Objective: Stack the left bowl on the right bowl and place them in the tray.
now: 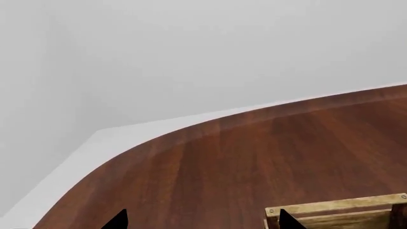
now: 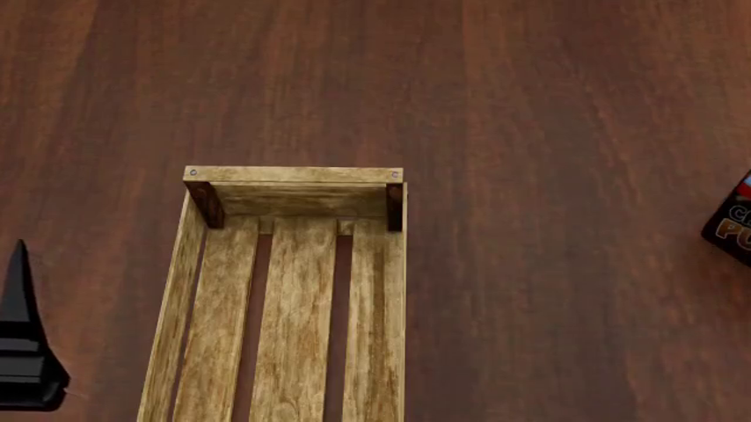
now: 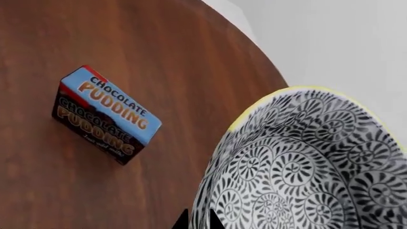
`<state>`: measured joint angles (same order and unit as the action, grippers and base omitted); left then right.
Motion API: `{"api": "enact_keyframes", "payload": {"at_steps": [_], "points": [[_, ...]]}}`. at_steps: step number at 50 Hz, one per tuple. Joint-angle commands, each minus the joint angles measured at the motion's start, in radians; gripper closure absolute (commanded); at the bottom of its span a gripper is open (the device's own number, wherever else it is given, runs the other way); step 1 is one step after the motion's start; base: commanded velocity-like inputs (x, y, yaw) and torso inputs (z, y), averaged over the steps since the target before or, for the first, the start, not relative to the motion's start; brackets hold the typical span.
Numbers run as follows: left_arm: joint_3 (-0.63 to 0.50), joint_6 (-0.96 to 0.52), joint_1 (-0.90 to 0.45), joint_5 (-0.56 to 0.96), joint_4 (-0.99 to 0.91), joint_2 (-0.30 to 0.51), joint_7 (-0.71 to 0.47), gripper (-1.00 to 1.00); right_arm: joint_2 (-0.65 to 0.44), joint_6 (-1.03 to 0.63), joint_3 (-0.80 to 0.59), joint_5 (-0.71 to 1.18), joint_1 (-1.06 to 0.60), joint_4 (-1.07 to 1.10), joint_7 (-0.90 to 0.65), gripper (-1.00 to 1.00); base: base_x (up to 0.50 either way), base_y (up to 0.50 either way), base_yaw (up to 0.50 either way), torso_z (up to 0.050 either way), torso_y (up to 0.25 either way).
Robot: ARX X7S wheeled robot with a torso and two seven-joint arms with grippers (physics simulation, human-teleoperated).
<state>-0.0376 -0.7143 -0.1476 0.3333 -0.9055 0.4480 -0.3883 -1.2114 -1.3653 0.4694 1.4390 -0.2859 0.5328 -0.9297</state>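
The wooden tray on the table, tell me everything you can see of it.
The long rectangular tray of light weathered wood lies flat on the dark brown wooden table, running away from the robot. It has three bottom slats with dark gaps between them, low plank sides, and two dark corner posts at its far end. Its near end is cut off by the head view. Nothing lies in the visible part, and no gripper touches it.

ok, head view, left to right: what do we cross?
Left gripper at the left edge → the tray, nothing in the part that shows → bare table → chocolate pudding box, cut off by the right edge. No bowl in this view.
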Motion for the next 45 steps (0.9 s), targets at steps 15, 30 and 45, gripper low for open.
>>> {"api": "enact_keyframes", "payload": {"at_steps": [15,30,45], "points": [[0.02,0.039,0.001,0.012,0.049,0.005,0.009,-1.0,-0.007,-0.025,0.019,-0.087,0.064,-0.119,0.029,1.0,0.0,0.0,0.0,0.0,0.0],[0.019,0.04,0.009,0.014,0.044,0.008,0.002,-1.0,0.06,-0.116,0.153,0.036,0.164,-0.089,-0.1,1.0,0.0,0.0,0.0,0.0,0.0],[0.033,0.042,0.016,0.028,0.038,0.013,0.0,-1.0,0.087,-0.093,0.138,0.038,0.221,-0.106,-0.103,1.0,0.0,0.0,0.0,0.0,0.001]]}}
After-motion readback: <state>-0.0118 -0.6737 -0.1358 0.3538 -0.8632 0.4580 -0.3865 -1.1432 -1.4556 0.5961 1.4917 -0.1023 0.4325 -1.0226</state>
